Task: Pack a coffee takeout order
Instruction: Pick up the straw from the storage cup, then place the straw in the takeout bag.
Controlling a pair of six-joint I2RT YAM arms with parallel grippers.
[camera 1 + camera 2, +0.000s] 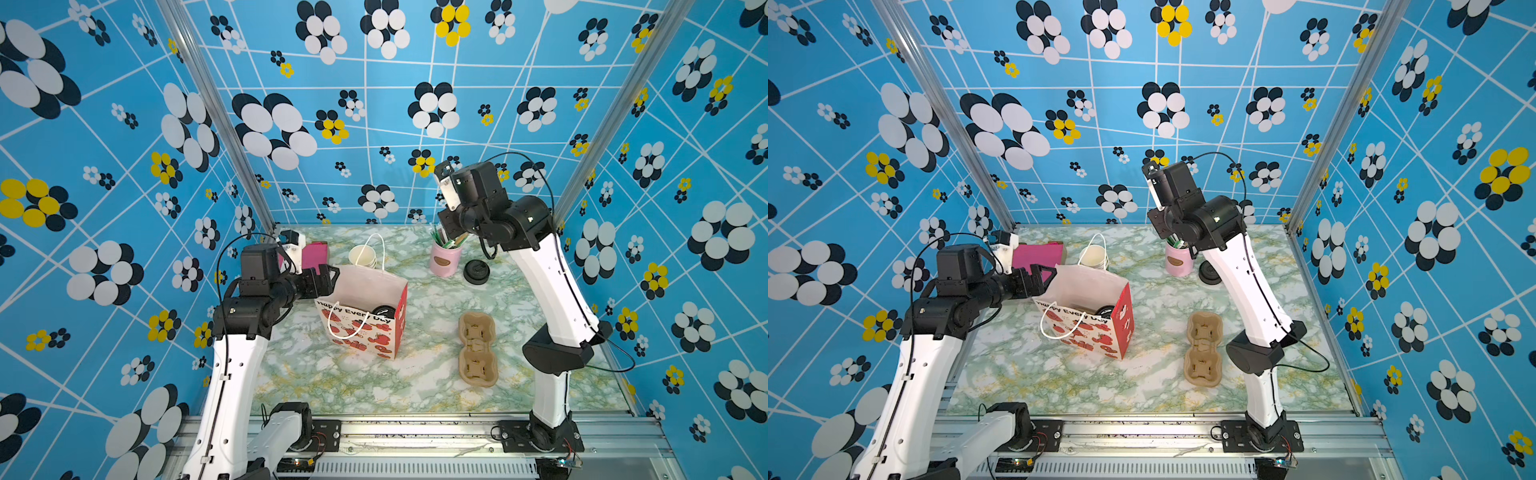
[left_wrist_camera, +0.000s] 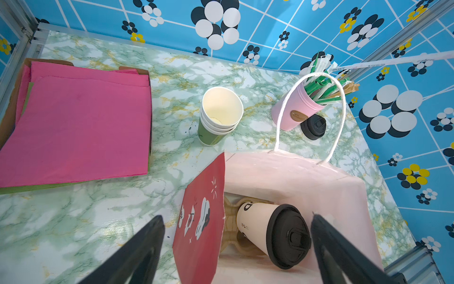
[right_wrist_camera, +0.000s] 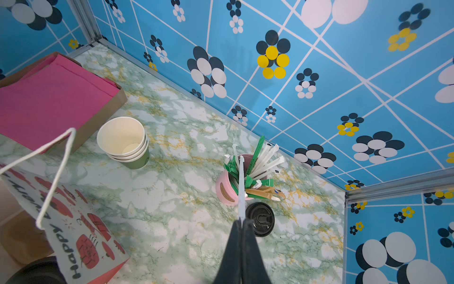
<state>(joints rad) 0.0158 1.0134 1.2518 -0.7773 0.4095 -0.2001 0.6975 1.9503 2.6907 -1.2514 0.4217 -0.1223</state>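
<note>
A red-and-white gift bag [image 1: 365, 332] stands open mid-table. Inside it a pale paper cup with a black lid [image 2: 270, 231] leans on a brown pulp cup holder [image 2: 229, 221]; only the lid [image 1: 382, 311] shows in a top view. My left gripper [image 2: 237, 217] is open at the bag's left rim [image 1: 326, 277]. My right gripper [image 3: 242, 221] hangs above the pink tumbler [image 3: 224, 191], shut on a thin white-wrapped straw [image 3: 241, 184] that points up out of the bundle.
A stack of lidless paper cups [image 1: 363, 255] and a box of pink napkins [image 1: 314, 254] stand behind the bag. A lone black lid [image 1: 476, 272] lies beside the tumbler [image 1: 444, 262]. A second brown two-cup holder [image 1: 478, 349] lies flat right of the bag.
</note>
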